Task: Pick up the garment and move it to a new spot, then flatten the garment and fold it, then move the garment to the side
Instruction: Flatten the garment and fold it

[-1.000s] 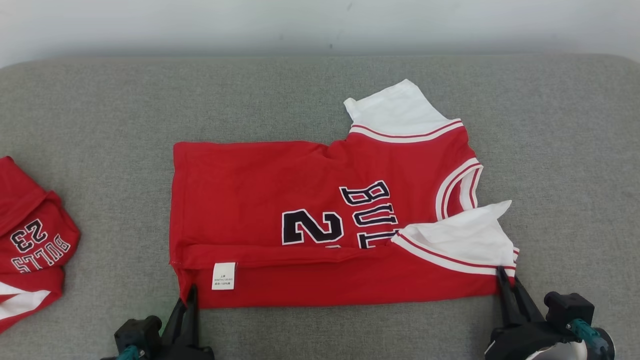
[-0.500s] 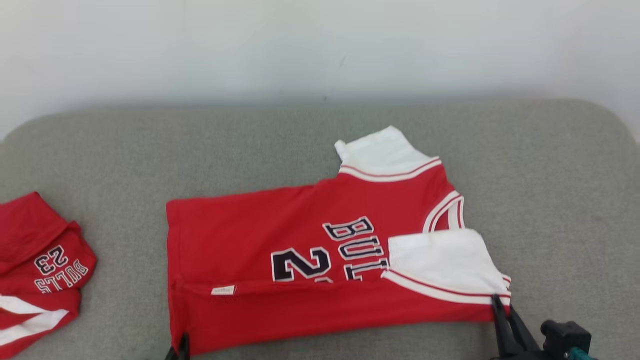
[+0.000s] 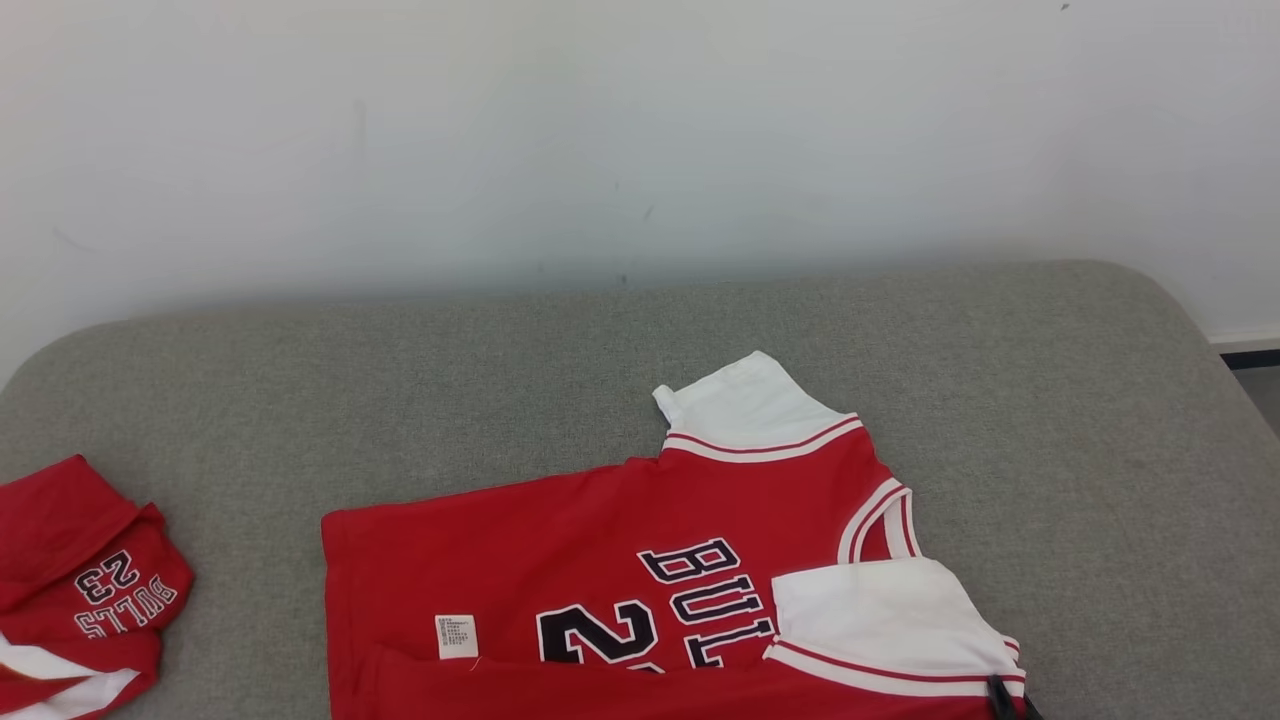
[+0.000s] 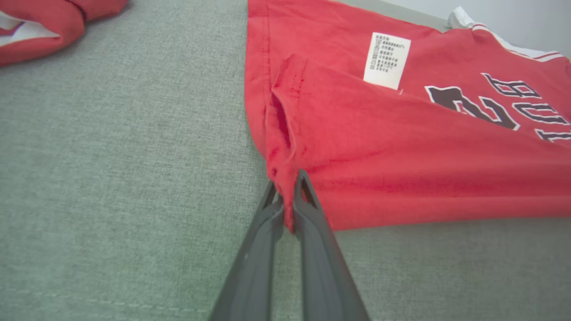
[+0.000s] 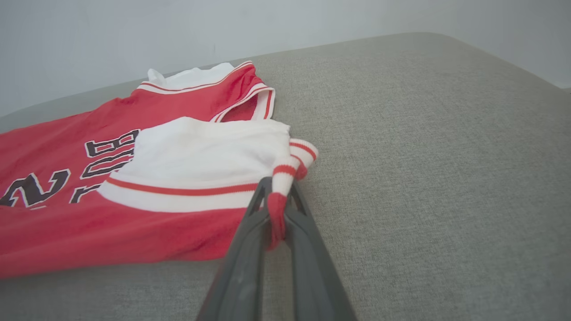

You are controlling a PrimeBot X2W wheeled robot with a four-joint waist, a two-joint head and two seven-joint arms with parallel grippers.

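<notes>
On grey cushion [image 3: 400, 400], jersey [image 3: 620, 540] flat, near edge doubled over; left pincer [image 4: 285, 198] clamped on hem corner, right pincer [image 5: 274, 209] on sleeve. Remaining folds, side move pending.

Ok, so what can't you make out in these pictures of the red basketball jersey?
Red basketball jersey: near edge cut off by the head view's bottom edge.
White care label: print too small to read, left wrist view.
Second red garment: cut off by the head view's left edge.
</notes>
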